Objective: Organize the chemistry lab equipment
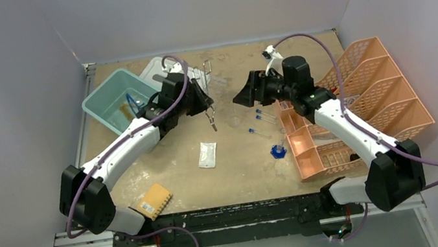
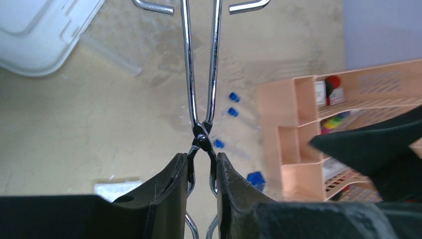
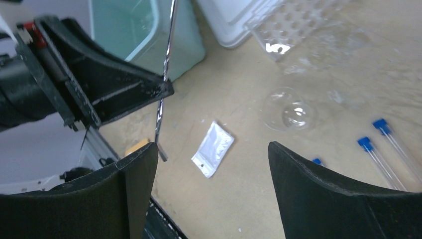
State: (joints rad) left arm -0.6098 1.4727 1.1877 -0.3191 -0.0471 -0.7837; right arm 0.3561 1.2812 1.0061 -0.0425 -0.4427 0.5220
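My left gripper [image 1: 206, 104] is shut on the metal tongs [image 1: 211, 121], above the table's middle. In the left wrist view the fingers [image 2: 174, 184] clamp the tongs [image 2: 201, 74] just below the pivot, arms pointing away. My right gripper [image 1: 244, 97] faces it from the right, open and holding nothing; its fingers [image 3: 134, 184] stand wide apart above the table. Blue-capped test tubes [image 1: 261, 117] lie flat on the table by the organiser. The clear tube rack [image 3: 298, 20] sits at the back. The packet [image 1: 207, 154] lies mid-table.
A teal bin [image 1: 116, 99] and a white lid [image 1: 156, 74] stand back left. The peach organiser [image 1: 357, 103] fills the right side. A small blue piece [image 1: 279, 150] lies beside it, a clear round dish [image 3: 291, 112] near the tubes, and the yellow notebook [image 1: 152, 201] front left.
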